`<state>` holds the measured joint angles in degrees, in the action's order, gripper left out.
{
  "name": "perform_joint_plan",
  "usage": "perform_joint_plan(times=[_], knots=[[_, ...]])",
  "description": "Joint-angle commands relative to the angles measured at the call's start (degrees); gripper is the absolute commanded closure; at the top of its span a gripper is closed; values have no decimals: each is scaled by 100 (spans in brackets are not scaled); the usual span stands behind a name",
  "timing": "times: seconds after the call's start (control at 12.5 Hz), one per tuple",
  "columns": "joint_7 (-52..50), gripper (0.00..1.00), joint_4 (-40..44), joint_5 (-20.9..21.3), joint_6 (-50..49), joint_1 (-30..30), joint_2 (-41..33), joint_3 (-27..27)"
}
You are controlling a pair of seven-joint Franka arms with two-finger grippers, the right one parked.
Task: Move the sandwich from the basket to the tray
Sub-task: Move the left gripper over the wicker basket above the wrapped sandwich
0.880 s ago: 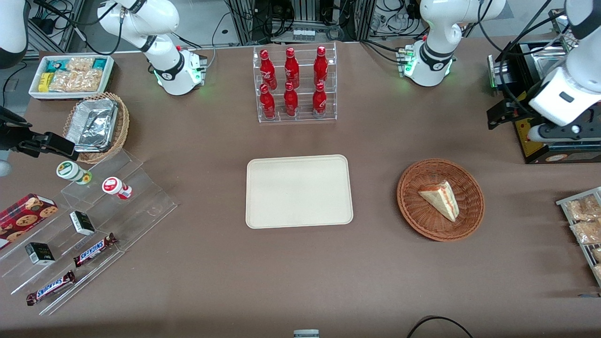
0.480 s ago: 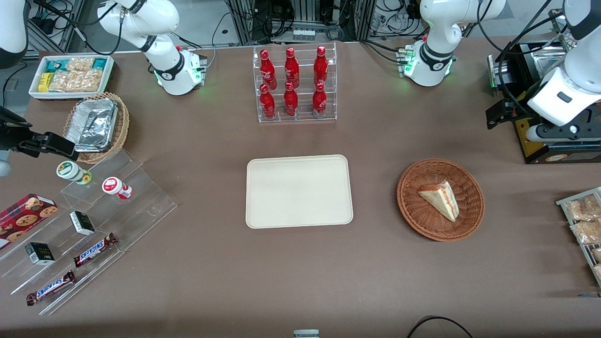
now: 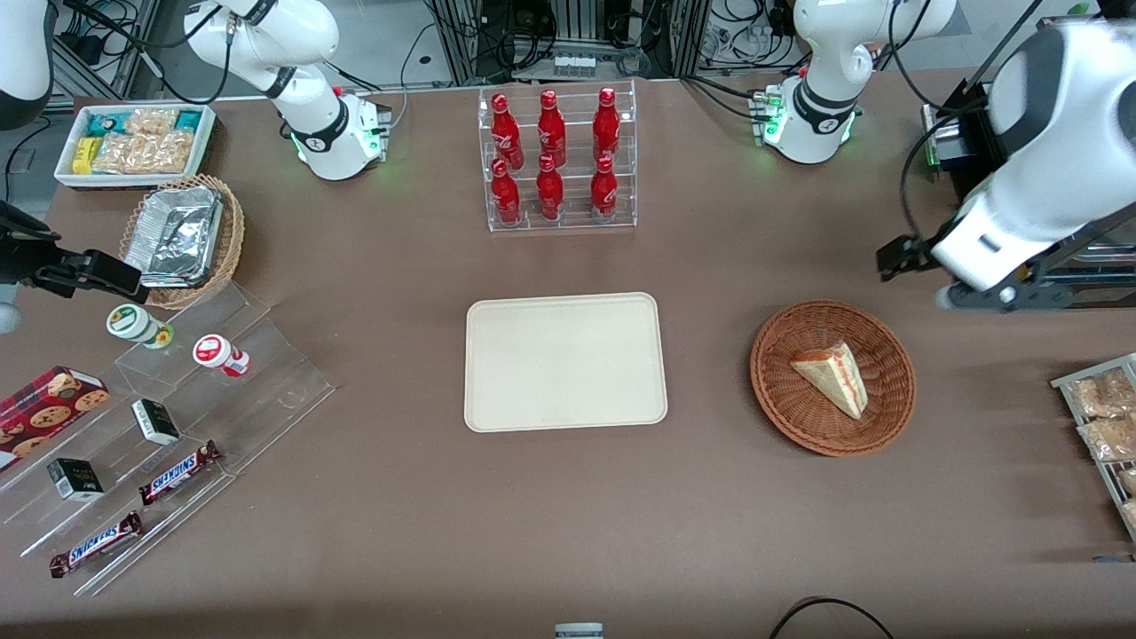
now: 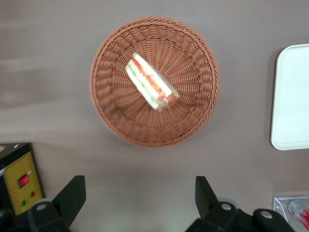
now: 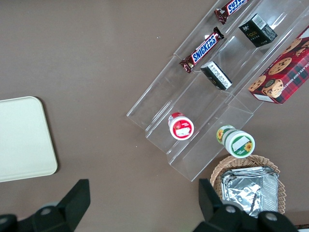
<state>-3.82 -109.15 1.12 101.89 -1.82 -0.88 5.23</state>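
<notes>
Left arm has come down at the working arm's end of the worktop (image 3: 799,550) since the earlier frames; its gripper (image 4: 140,200) now hangs above bare worktop just beside the basket rim, farther from the front camera than the basket, not touching anything. Tray, basket and sandwich have not moved.

Around: tray (image 3: 565,361) lies flat mid-worktop, nothing on it, well apart from the basket (image 3: 832,377). Acrylic rack of red bottles (image 3: 555,160) stands farther from the front camera than the tray. Toward the parked arm's end: clear stepped stand (image 3: 177,426) with candy bars and small cups, tan basket of foil containers (image 3: 182,238), white box of snacks (image 3: 135,142). Wire rack of bagged snacks (image 3: 1105,426) sits at the working arm's end. Nothing lies between gripper and basket.

Jaws stand wide apart, holding nothing. Sandwich (image 4: 152,82) lies on its side near the basket's middle, well clear of both fingers (image 4: 72,193), outside the gap between them
</notes>
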Motion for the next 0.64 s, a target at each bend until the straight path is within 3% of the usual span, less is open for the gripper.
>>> perform_joint_plan(times=[0.0, 0.56], knots=[[57, 0, -387, 20, 637, -56, 228, -13], [-13, 0, -712, 29, 1579, -47, 809, -31]])
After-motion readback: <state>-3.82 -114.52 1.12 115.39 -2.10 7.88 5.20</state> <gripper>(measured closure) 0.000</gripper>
